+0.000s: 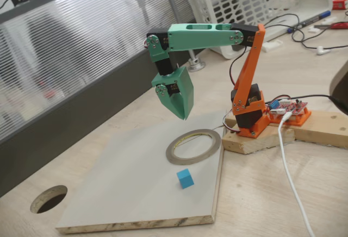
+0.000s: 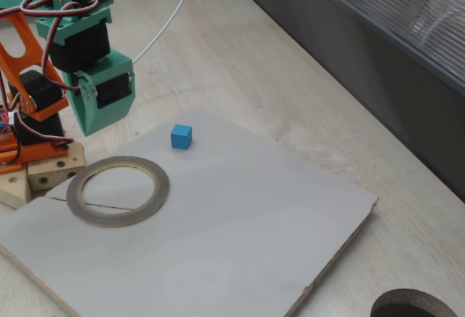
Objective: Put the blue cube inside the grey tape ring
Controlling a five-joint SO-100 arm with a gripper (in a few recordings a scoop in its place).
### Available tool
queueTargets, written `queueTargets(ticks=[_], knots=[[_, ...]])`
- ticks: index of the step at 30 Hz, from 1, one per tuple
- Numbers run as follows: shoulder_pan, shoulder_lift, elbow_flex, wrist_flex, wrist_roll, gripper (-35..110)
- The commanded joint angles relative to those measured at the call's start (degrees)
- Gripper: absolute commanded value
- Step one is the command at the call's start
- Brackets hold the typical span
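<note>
The grey tape ring (image 1: pixel 193 145) lies flat on a pale grey board (image 1: pixel 125 193), close to the board's edge that faces the arm's wooden base block (image 1: pixel 255 139). In both fixed views its hollow middle shows only the bare board surface. The blue cube (image 1: pixel 185 178) sits on the same board, outside the ring and near it but not touching – in a fixed view (image 2: pixel 181 136) it is up and to the right of the ring (image 2: pixel 118 190), with a clear strip of board between them.

The gripper (image 1: pixel 182 113) hangs in the air above the board, over the far side of the ring, and points down. Its green fingers come together to a narrow tip and nothing is between them; they look pressed together, though in the other fixed view (image 2: pixel 98 124) the tip is partly hidden by the gripper's own body.

The orange lower arm (image 1: pixel 247 79) rises from the block beside the ring, and the green upper link (image 1: pixel 204 36) reaches out level above it. A round dark hole (image 1: pixel 49 199) in the tabletop is well apart from the ring, beyond the board's far corner.
</note>
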Motion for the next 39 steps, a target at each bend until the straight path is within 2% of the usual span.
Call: queueTargets(ticks=[1, 20, 23, 29, 31, 39], knots=[[-0.62, 0.88, -0.53, 0.79, 0.44, 2], [-1.05, 0.88, -0.53, 0.7, 0.26, 2], [-6.59, 0.79, -0.53, 0.7, 0.26, 2], [-29.09, 0.88, -0.53, 0.7, 0.62, 2], [-33.75, 0.88, -0.53, 0.97, 0.7, 2], [-35.6, 0.88, -0.53, 0.79, 0.62, 3]])
